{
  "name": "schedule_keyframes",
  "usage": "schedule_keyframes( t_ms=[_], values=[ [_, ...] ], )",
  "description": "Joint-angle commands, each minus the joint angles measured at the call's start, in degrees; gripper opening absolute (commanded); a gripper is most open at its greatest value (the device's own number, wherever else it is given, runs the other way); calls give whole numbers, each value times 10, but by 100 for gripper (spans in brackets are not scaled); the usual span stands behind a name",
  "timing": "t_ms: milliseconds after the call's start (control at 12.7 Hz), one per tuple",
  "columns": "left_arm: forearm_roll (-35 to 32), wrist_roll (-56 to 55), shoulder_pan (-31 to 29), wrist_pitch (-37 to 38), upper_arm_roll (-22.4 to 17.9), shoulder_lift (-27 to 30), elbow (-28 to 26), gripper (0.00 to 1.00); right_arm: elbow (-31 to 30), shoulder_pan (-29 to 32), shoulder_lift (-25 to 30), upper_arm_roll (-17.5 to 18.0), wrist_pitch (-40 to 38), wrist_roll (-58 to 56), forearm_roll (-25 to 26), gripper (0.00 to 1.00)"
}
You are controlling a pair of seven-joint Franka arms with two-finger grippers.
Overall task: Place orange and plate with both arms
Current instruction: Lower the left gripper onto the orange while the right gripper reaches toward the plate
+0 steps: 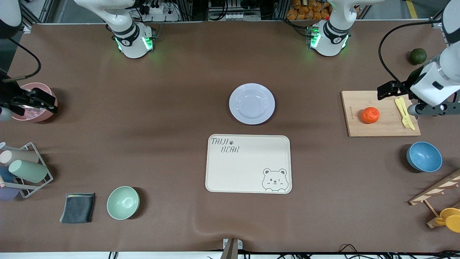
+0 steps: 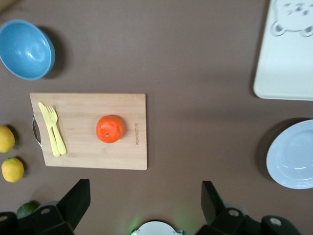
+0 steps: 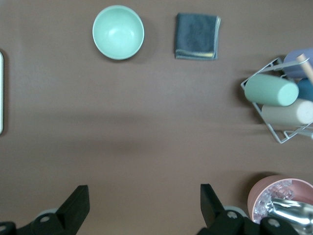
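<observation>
You are seeing both grippers, left (image 2: 144, 208) and right (image 3: 144, 208), hanging jaws wide, orange (image 1: 370, 115) sitting mid-right, plate (image 1: 252, 103) centre.

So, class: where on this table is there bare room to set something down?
The cream rectangular bear tray lies bare, as does brown cloth between it and the mint-green bowl. Crowded: the wooden cutting board carrying the red-orange orange and yellow plastic cutlery.
</observation>
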State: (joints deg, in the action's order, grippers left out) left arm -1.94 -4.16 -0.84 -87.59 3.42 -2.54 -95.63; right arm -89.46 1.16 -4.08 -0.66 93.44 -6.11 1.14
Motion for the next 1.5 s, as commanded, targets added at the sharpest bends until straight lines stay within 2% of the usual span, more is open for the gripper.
schedule_keyframes(
  t_ms=[0,158,316,474,553,632,711,789,1026,1184,1263,1421],
  values=[
    [-11,-7,-21,-48,7,18,-61,100,10,-16,-2,-1,-17,7,4,100],
    [-11,-6,-31,-64,7,18,-89,100,11,-25,-10,0,-16,12,2,100],
    [-15,-5,-34,-98,8,20,-142,100,7,-38,-14,-1,-32,28,3,100],
    [-42,-5,-34,-129,8,26,-185,100,7,-41,-28,0,-40,31,-1,100],
    [-46,-3,-35,-142,8,26,-200,100,6,-41,-37,0,-34,31,-42,100],
    [-46,-1,-36,-153,8,25,-213,100,5,-34,-50,-2,-27,31,-113,100],
    [-46,-1,-46,-173,9,26,-232,100,-1,-27,-59,-3,-24,37,-159,100],
    [-46,-1,-49,-191,9,27,-249,100,-11,-27,-65,-3,-7,54,-182,100],
    [-54,-1,-50,-240,7,27,-292,100,-47,-50,-65,-1,36,68,-201,100],
    [-79,0,-69,-306,9,27,-334,100,-100,-49,-65,-1,74,66,-283,100],
    [-82,6,-77,-328,9,26,-349,100,-117,-50,-65,-1,94,66,-305,100],
    [-83,13,-87,-360,9,25,-373,100,-131,-59,-65,-1,112,67,-308,100]
  ],
)
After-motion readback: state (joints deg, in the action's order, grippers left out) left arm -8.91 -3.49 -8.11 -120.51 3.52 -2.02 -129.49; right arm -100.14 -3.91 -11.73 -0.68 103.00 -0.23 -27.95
